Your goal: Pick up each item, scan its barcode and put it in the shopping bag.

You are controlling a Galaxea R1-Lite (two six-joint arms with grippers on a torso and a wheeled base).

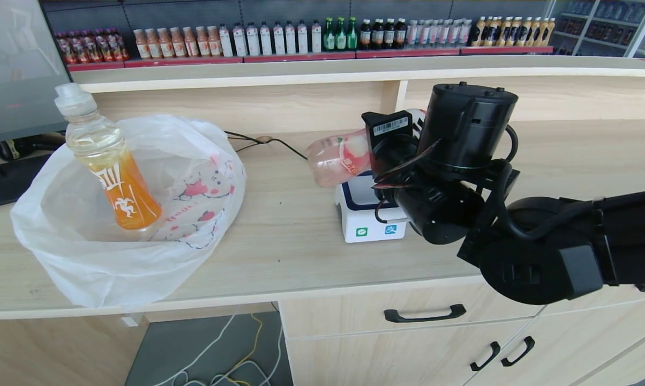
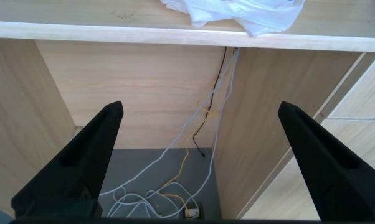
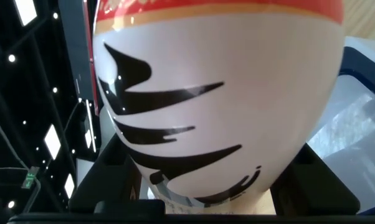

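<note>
Pink drink bottle lies sideways in the air, clamped in the right gripper, its base pointing toward the shopping bag. It hangs just above the white scanner on the wooden counter. From the right wrist the bottle sits wedged between the dark fingers, with what is probably the scanner's window beside it. An orange drink bottle stands tilted inside the bag, cap up. The left gripper hangs below the counter edge, fingers spread wide with nothing between them, facing loose cables under the counter.
</note>
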